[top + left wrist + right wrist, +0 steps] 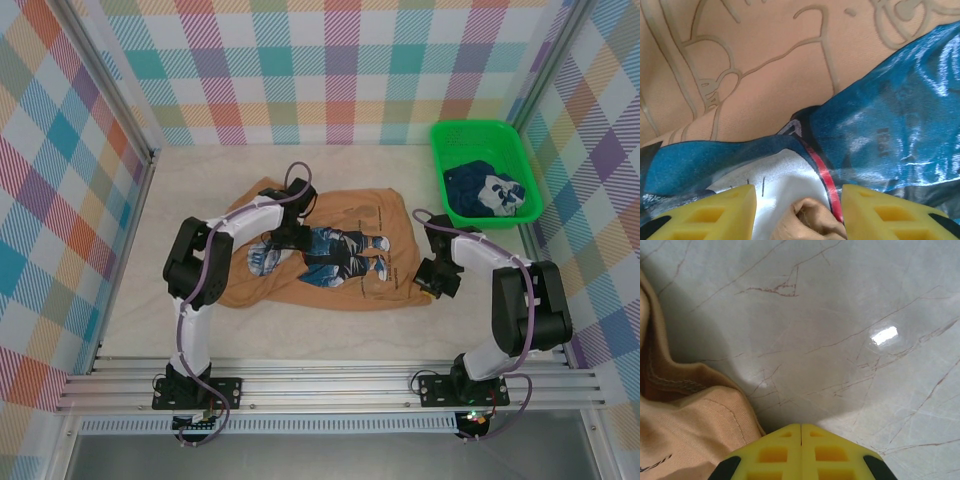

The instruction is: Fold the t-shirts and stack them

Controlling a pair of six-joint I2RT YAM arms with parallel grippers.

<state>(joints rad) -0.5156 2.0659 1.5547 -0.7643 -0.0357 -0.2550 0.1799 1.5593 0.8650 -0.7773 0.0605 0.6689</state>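
A tan-brown t-shirt (350, 215) lies spread front-up in the middle of the table, its blue and white cartoon print (330, 255) showing. My left gripper (290, 240) is down on the print's left part. In the left wrist view its yellow fingers (715, 215) stand apart, and a small raised fold of tan cloth (812, 220) sits loose between them on the print (890, 135). My right gripper (432, 285) rests at the shirt's right edge, shut on the tan hem (690, 420). A dark navy t-shirt (485, 190) lies crumpled in the basket.
The green mesh basket (470, 128) stands at the back right corner. Checked walls close the table on the left, back and right. Bare marbled tabletop (840, 340) lies in front of the right gripper and along the near edge (330, 330).
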